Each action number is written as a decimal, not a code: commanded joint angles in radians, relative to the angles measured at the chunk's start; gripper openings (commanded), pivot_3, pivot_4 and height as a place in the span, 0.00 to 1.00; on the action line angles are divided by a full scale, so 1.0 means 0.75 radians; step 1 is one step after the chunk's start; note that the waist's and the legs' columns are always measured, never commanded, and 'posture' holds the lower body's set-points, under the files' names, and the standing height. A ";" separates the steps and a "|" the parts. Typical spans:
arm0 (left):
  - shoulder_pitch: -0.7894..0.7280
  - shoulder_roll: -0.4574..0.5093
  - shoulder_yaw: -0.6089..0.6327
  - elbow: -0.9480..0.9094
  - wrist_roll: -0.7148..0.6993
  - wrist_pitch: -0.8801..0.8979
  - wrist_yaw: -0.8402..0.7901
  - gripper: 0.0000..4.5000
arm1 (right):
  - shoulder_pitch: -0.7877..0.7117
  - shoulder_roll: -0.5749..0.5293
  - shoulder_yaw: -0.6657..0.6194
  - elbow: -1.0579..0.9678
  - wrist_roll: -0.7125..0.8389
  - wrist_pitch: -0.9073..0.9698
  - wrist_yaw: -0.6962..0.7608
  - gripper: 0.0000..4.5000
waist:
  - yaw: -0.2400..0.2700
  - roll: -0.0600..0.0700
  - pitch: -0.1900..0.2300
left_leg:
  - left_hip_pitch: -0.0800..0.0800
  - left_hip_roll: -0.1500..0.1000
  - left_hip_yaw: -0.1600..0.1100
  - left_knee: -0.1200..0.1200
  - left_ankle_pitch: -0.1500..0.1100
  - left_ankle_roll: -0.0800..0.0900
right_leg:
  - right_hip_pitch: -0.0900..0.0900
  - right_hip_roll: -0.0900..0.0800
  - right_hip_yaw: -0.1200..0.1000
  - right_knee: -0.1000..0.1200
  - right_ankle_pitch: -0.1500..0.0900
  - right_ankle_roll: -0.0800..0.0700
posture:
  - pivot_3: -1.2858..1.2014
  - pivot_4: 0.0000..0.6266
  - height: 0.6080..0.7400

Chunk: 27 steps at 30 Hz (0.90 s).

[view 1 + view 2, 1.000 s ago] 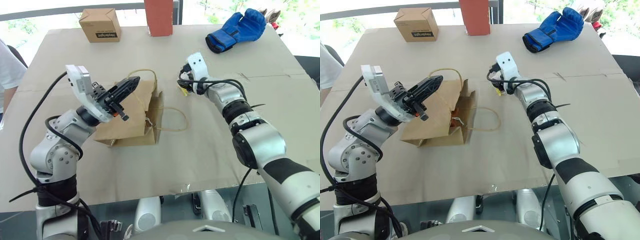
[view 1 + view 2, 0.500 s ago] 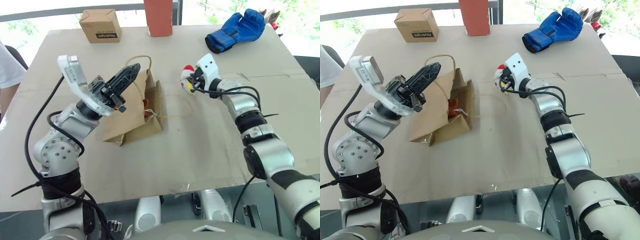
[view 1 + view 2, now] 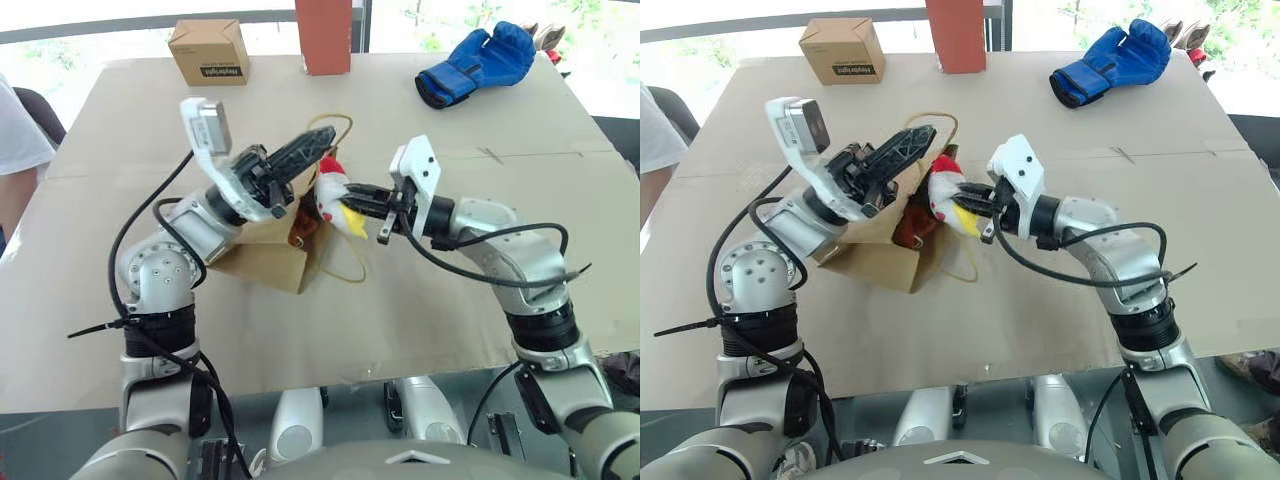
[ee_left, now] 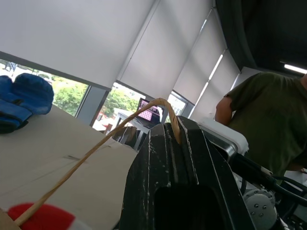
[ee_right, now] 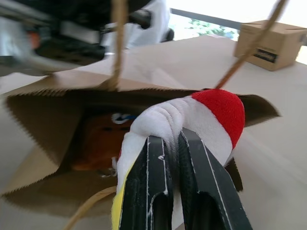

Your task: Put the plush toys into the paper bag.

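The brown paper bag lies on the table with its mouth facing my right arm. My left gripper is shut on one of the bag's loop handles and holds that edge up. The other handle lies slack on the table. My right gripper is shut on the white plush toy with the red top and yellow tip, held right at the bag's mouth. In the right wrist view the brown plush toy rests inside the bag behind the white toy.
A small cardboard box and a tall red-brown block stand at the table's far edge, with a blue boxing glove at the far right. A person's white sleeve shows at the left. Bare table lies to the right.
My right gripper shut on the white toy, lifted it off the table and drew it back to the bag's mouth. My left gripper moved right with the handle, raising the bag's edge.
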 commanded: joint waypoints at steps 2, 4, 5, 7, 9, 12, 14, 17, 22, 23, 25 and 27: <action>-0.040 -0.001 0.024 -0.011 -0.007 -0.010 -0.022 0.00 | 0.006 -0.049 0.012 -0.060 0.024 0.053 0.028 0.01 | -0.002 0.000 0.000 | 0.000 0.000 0.000 -0.001 0.000 0.000 | 0.000 0.000 0.000 -0.001 0.000 0.001 | 0.52 0.24 1.00; -0.039 -0.016 0.016 -0.021 -0.005 -0.012 -0.017 0.00 | 0.005 -0.039 0.066 -0.047 0.014 0.057 0.041 0.01 | -0.005 0.000 0.000 | 0.000 0.000 0.000 -0.002 0.000 0.000 | 0.000 0.000 0.000 -0.002 0.001 0.002 | 0.52 0.24 1.00; -0.042 -0.026 0.008 -0.024 -0.001 -0.014 -0.014 0.00 | -0.007 -0.017 0.097 -0.017 -0.001 0.048 0.042 0.01 | -0.009 0.000 0.000 | 0.000 0.000 0.000 -0.002 0.000 0.000 | 0.000 0.000 0.000 -0.002 0.001 0.002 | 0.52 0.24 1.00; -0.035 -0.062 -0.025 -0.048 0.027 -0.032 -0.008 0.00 | -0.072 0.059 0.169 0.134 -0.055 -0.013 0.047 0.01 | -0.015 0.000 0.000 | 0.000 0.001 -0.001 -0.002 0.000 0.000 | 0.000 0.001 0.000 -0.002 0.001 0.002 | 0.52 0.24 1.00; -0.020 -0.082 -0.043 -0.069 0.049 -0.041 -0.008 0.00 | -0.127 0.104 0.210 0.241 -0.085 -0.060 0.076 0.01 | -0.016 0.000 0.000 | 0.001 0.001 -0.001 -0.002 0.000 0.000 | 0.000 0.002 0.001 0.000 0.001 0.002 | 0.52 0.24 1.00; -0.009 -0.089 -0.047 -0.077 0.062 -0.043 -0.013 0.00 | -0.177 0.138 0.230 0.335 -0.100 -0.104 0.124 0.01 | -0.007 0.000 0.000 | 0.001 0.001 -0.001 -0.002 0.000 0.000 | 0.000 0.002 0.000 0.001 0.001 0.002 | 0.52 0.24 1.00; -0.003 -0.093 -0.045 -0.085 0.059 -0.041 -0.009 0.00 | -0.208 0.171 0.259 0.435 -0.127 -0.156 0.154 0.01 | -0.004 0.000 0.000 | 0.000 0.000 -0.001 -0.001 0.000 0.000 | 0.000 0.001 0.000 0.000 0.001 0.002 | 0.52 0.24 1.00; 0.018 -0.092 -0.050 -0.110 0.063 -0.045 -0.006 0.00 | -0.238 0.257 0.300 0.660 -0.178 -0.287 0.197 0.01 | -0.008 0.000 0.000 | 0.000 0.000 0.000 -0.001 0.000 0.000 | 0.000 0.001 0.000 -0.001 0.001 0.002 | 0.52 0.24 1.00; 0.057 -0.071 -0.026 -0.142 0.066 -0.049 0.006 0.00 | -0.220 0.353 0.250 0.820 -0.126 -0.335 0.307 0.01 | -0.012 0.000 0.000 | 0.001 0.001 -0.001 -0.002 0.000 0.000 | 0.000 0.002 0.000 0.000 0.001 0.002 | 0.52 0.24 1.00; 0.065 -0.065 -0.023 -0.149 0.070 -0.050 0.005 0.00 | -0.212 0.359 0.240 0.827 -0.113 -0.332 0.333 0.01 | -0.012 0.000 0.000 | 0.001 0.001 -0.001 -0.002 0.000 0.000 | 0.000 0.002 0.000 0.000 0.001 0.002 | 0.52 0.24 1.00; 0.084 -0.044 -0.007 -0.159 0.074 -0.051 -0.001 0.00 | -0.180 0.349 0.227 0.802 -0.100 -0.324 0.363 0.21 | -0.011 0.000 0.000 | 0.001 0.001 -0.001 -0.002 0.000 0.000 | 0.000 0.002 0.000 0.001 0.001 0.002 | 0.52 0.24 1.00; 0.100 -0.021 0.012 -0.161 0.078 -0.055 -0.004 0.00 | -0.149 0.331 0.208 0.764 -0.111 -0.324 0.338 0.42 | -0.011 0.000 0.000 | 0.001 0.001 -0.001 -0.002 0.000 0.000 | 0.000 0.001 0.000 0.001 0.001 0.002 | 0.52 0.24 1.00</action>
